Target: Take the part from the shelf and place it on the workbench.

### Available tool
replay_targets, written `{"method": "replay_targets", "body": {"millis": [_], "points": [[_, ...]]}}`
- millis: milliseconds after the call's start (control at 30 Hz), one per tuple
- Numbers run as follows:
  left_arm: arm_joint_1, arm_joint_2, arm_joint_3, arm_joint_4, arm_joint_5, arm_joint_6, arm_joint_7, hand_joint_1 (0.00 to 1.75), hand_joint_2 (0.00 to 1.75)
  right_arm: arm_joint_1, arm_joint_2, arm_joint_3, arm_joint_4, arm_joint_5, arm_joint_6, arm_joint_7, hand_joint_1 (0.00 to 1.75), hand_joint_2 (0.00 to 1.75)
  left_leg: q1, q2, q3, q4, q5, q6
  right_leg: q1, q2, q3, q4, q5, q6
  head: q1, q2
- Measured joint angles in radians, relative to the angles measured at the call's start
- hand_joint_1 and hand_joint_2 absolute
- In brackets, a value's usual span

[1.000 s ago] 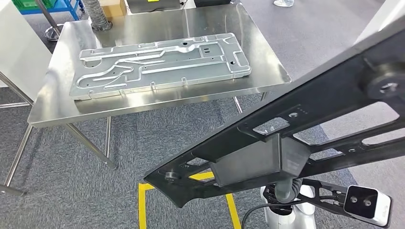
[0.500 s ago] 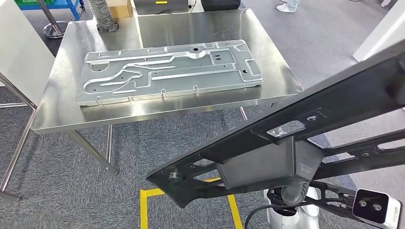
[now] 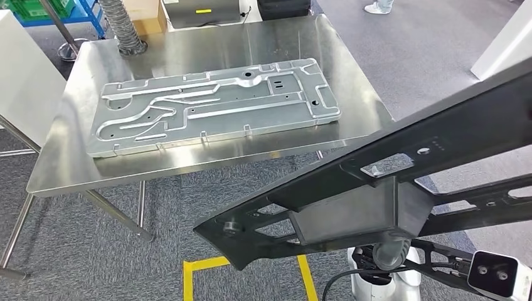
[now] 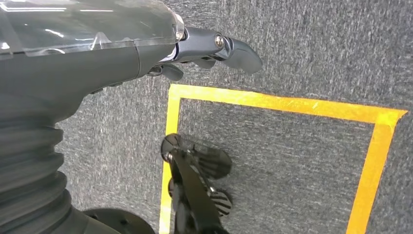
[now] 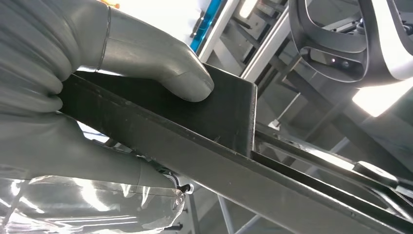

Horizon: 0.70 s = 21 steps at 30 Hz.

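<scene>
A long black frame-like part [image 3: 389, 169] with a boxy block [image 3: 351, 216] on its underside crosses the lower right of the head view, held above the carpet in front of the workbench [image 3: 207, 44]. My right hand [image 5: 97, 97] grips it, with the thumb [image 5: 160, 68] pressed on the part's flat face [image 5: 219, 146]. My left hand [image 4: 195, 48] hangs over the floor and holds nothing, its fingers loosely extended. A large silver machined plate [image 3: 213, 103] lies on the steel workbench.
Yellow tape [image 3: 201, 269] marks a square on the grey carpet below me. A ribbed hose [image 3: 122, 25] stands on the bench's back left corner, and a cardboard box [image 3: 147, 15] is behind the bench. A white panel [image 3: 25, 75] is at the left, and a person's shoe [image 3: 379, 7] shows far back.
The whole head picture has shifted, so the camera moved; the bench now sits a little lower and further left than half a second ago. The black part stays in my right hand.
</scene>
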Motion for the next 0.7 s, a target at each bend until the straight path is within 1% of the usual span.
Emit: {"method": "replay_targets", "body": {"millis": [33, 67, 100, 133, 167, 200, 233, 300, 333, 367, 400, 433, 467, 500, 533, 567, 600, 633, 667, 700], "points": [[0.001, 0.0, 0.0, 0.0, -0.001, 0.0, 0.0, 0.0, 1.75, 0.001, 0.001, -0.001, 0.0, 0.0, 0.002, 0.0, 1.75, 1.75, 0.001, 0.0, -0.002, -0.026, 0.024, -0.001, 0.0, 0.001, 0.009, 0.0, -0.007, 0.002, 0.0, 0.0], [0.001, 0.0, 0.0, 0.0, -0.001, 0.0, 0.0, 0.0, 1.75, 0.001, 0.002, -0.002, 0.0, 0.0, 0.004, 0.0, 1.75, 1.75, 0.002, 0.001, 0.012, -0.082, 0.067, -0.002, -0.001, 0.002, 0.021, 0.0, -0.015, 0.004, 0.0, 0.0], [0.001, 0.001, 0.0, 0.0, -0.002, 0.0, 0.0, 0.0, 1.75, 0.001, 0.003, -0.004, 0.0, 0.001, 0.005, 0.0, 1.75, 1.75, 0.003, 0.002, 0.034, -0.154, 0.118, 0.0, -0.001, 0.001, 0.031, 0.0, -0.024, 0.007, 0.0, 0.0], [0.001, 0.001, 0.0, 0.0, -0.002, 0.0, 0.0, 0.0, 1.75, 0.001, 0.004, -0.005, 0.0, 0.001, 0.006, 0.0, 1.75, 1.75, 0.001, 0.003, 0.054, -0.214, 0.145, 0.003, 0.0, 0.002, 0.04, 0.001, -0.031, 0.011, 0.0, 0.0], [0.001, 0.001, 0.0, 0.0, -0.003, 0.0, 0.0, 0.0, 1.75, 0.001, 0.006, -0.006, -0.001, 0.003, 0.006, 0.0, 1.75, 1.75, -0.001, 0.005, 0.069, -0.253, 0.161, 0.009, 0.001, 0.002, 0.045, 0.001, -0.037, 0.017, 0.0, 0.0], [0.0, 0.001, 0.0, 0.0, -0.003, 0.0, 0.0, 0.0, 1.75, 0.0, 0.008, -0.007, -0.001, 0.006, 0.006, 0.0, 1.75, 1.75, -0.004, 0.006, 0.075, -0.271, 0.163, 0.017, 0.002, 0.002, 0.048, 0.004, -0.041, 0.023, 0.0, 0.0], [0.0, 0.002, 0.0, 0.0, -0.003, 0.0, 0.0, 0.0, 1.75, 0.0, 0.009, -0.008, -0.002, 0.008, 0.006, 0.0, 1.75, 1.75, -0.006, 0.006, 0.078, -0.273, 0.156, 0.026, 0.003, 0.002, 0.05, 0.007, -0.043, 0.029, 0.0, 0.0], [0.0, 0.001, 0.0, 0.0, -0.002, 0.001, 0.0, 0.0, 1.75, -0.001, 0.011, -0.009, -0.004, 0.011, 0.005, 0.0, 1.75, 1.75, -0.004, 0.004, 0.088, -0.278, 0.164, 0.041, 0.002, 0.002, 0.05, 0.022, -0.048, 0.04, 0.0, 0.0], [0.0, 0.001, 0.0, 0.0, -0.002, 0.001, 0.0, 0.0, 1.75, -0.002, 0.011, -0.01, -0.005, 0.011, 0.005, 0.0, 1.75, 1.75, -0.003, 0.004, 0.095, -0.281, 0.162, 0.046, 0.001, 0.001, 0.04, 0.046, -0.056, 0.045, 0.0, 0.0], [-0.001, 0.0, 0.0, 0.0, -0.001, 0.001, -0.001, 0.0, 1.75, -0.002, 0.011, -0.01, -0.006, 0.011, 0.005, 0.0, 1.75, 1.75, -0.002, 0.003, 0.101, -0.284, 0.16, 0.051, 0.0, 0.001, 0.017, 0.088, -0.073, 0.049, 0.0, 0.0], [-0.001, 0.0, 0.0, 0.0, 0.0, 0.001, -0.001, 0.0, 1.75, -0.003, 0.011, -0.01, -0.007, 0.011, 0.004, 0.0, 1.75, 1.75, -0.002, 0.003, 0.105, -0.285, 0.157, 0.055, -0.002, 0.001, -0.017, 0.148, -0.096, 0.054, 0.0, 0.0], [-0.001, 0.0, 0.0, 0.0, 0.001, 0.002, -0.001, 0.0, 1.75, -0.003, 0.011, -0.01, -0.007, 0.011, 0.004, 0.0, 1.75, 1.75, -0.002, 0.003, 0.107, -0.285, 0.153, 0.057, -0.003, 0.001, -0.061, 0.214, -0.122, 0.058, 0.0, 0.0], [-0.001, 0.0, 0.0, 0.0, 0.002, 0.003, -0.001, 0.0, 1.75, -0.002, 0.011, -0.01, -0.007, 0.012, 0.004, 0.0, 1.75, 1.75, -0.003, 0.003, 0.11, -0.285, 0.148, 0.059, -0.004, 0.001, -0.1, 0.268, -0.14, 0.061, 0.0, 0.0], [0.0, 0.0, 0.0, 0.0, 0.003, 0.004, -0.001, 0.0, 1.75, -0.002, 0.011, -0.01, -0.007, 0.012, 0.003, 0.0, 1.75, 1.75, -0.003, 0.002, 0.115, -0.285, 0.143, 0.059, -0.005, 0.001, -0.127, 0.293, -0.14, 0.062, 0.0, 0.0], [0.0, -0.001, 0.0, 0.0, 0.004, 0.005, -0.001, 0.0, 1.75, -0.002, 0.011, -0.01, -0.006, 0.012, 0.003, 0.0, 1.75, 1.75, -0.003, 0.001, 0.122, -0.285, 0.137, 0.058, -0.005, 0.0, -0.136, 0.283, -0.12, 0.061, 0.0, 0.0], [0.001, -0.001, 0.0, 0.0, 0.005, 0.006, -0.001, 0.0, 1.75, -0.003, 0.011, -0.01, -0.006, 0.011, 0.002, 0.0, 1.75, 1.75, -0.003, 0.0, 0.131, -0.285, 0.131, 0.057, -0.004, 0.0, -0.125, 0.236, -0.079, 0.058, 0.0, 0.0], [0.001, -0.002, 0.0, 0.0, 0.006, 0.006, -0.001, 0.0, 1.75, -0.004, 0.011, -0.01, -0.006, 0.011, 0.001, 0.0, 1.75, 1.75, -0.003, -0.001, 0.14, -0.285, 0.124, 0.055, -0.003, 0.0, -0.103, 0.166, -0.028, 0.053, 0.0, 0.0], [0.0, -0.003, 0.0, 0.0, 0.008, 0.006, -0.001, 0.0, 1.75, -0.005, 0.011, -0.01, -0.006, 0.01, -0.001, 0.0, 1.75, 1.75, -0.004, -0.002, 0.148, -0.285, 0.118, 0.051, 0.001, -0.001, -0.082, 0.102, 0.004, 0.046, 0.0, 0.0], [0.0, -0.005, 0.0, 0.0, 0.009, 0.006, -0.001, 0.0, 1.75, -0.006, 0.011, -0.01, -0.006, 0.01, -0.003, 0.0, 1.75, 1.75, -0.005, -0.002, 0.152, -0.285, 0.113, 0.047, 0.004, -0.001, -0.066, 0.054, 0.02, 0.038, 0.0, 0.0], [0.0, -0.006, 0.0, 0.0, 0.01, 0.006, -0.001, 0.0, 1.75, -0.008, 0.011, -0.009, -0.005, 0.009, -0.005, 0.0, 1.75, 1.75, -0.005, -0.001, 0.154, -0.286, 0.108, 0.041, 0.008, -0.002, -0.059, 0.027, 0.025, 0.032, 0.0, 0.0]]}}
